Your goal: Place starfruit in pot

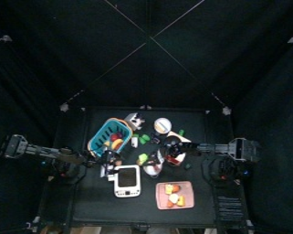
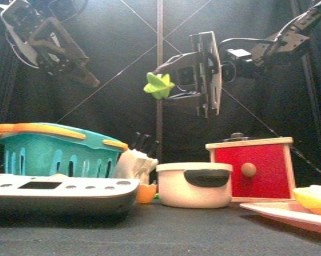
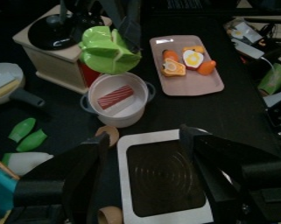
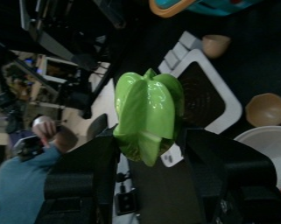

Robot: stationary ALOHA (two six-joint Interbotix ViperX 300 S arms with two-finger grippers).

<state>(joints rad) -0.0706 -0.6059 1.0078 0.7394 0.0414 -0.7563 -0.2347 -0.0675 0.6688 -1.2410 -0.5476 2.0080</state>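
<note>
Right gripper [image 4: 149,144] jaws clamp the starfruit [image 4: 147,112], its small tag unreadable; left jaws open.

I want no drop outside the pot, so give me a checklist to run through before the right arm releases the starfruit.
1. Starfruit gripped by right gripper: ok, it sits between the jaws.
2. Starfruit clear of the table: ok, it hangs high in the front view.
3. Pot open: ok, no lid, though something red lies inside.
4. Starfruit straight over the pot: cannot tell; the left wrist view shows it near the rim, over the red box.
5. Left gripper out of the way: ok, it hovers by the toy cooker, beside the pot.
</note>
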